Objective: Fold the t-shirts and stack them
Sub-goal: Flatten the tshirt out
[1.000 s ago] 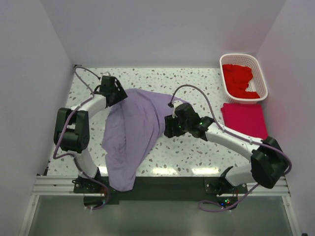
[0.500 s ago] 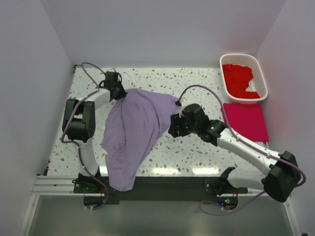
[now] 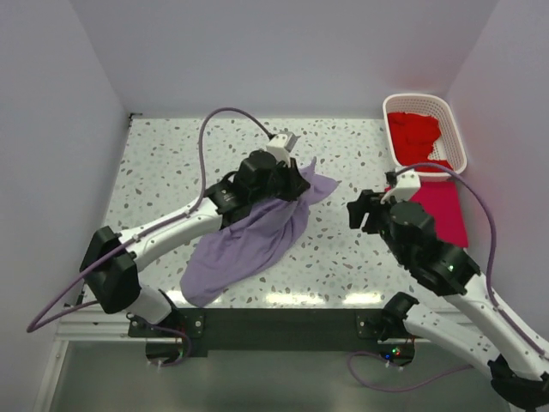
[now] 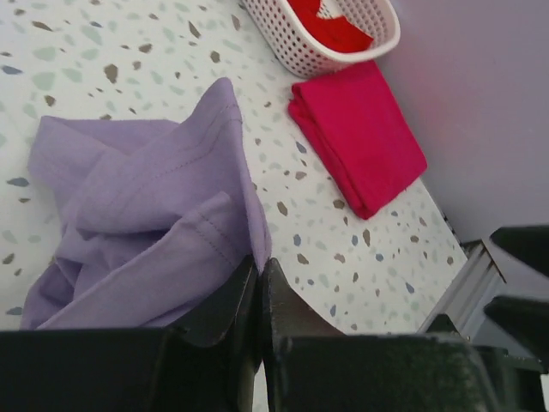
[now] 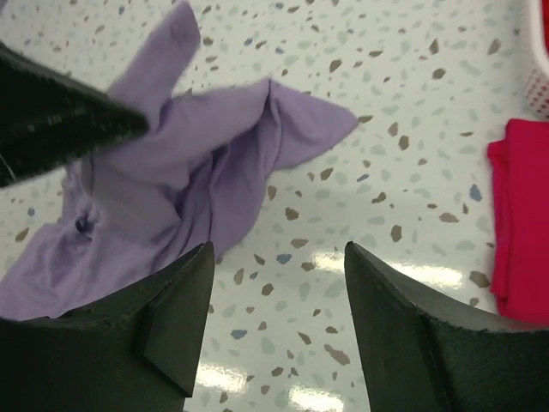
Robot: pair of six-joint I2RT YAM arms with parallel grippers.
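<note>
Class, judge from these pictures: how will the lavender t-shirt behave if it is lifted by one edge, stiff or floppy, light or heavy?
Probably floppy: the lavender t-shirt lies bunched in soft folds. Likely light: the left gripper pinches only a thin hem. Lifted, it would likely drape and trail.

Plain pale walls (image 3: 283,51) enclose a white, speckled terrazzo worktop (image 3: 171,163) on three sides; bright glare (image 3: 334,298) streaks its near edge.
</note>
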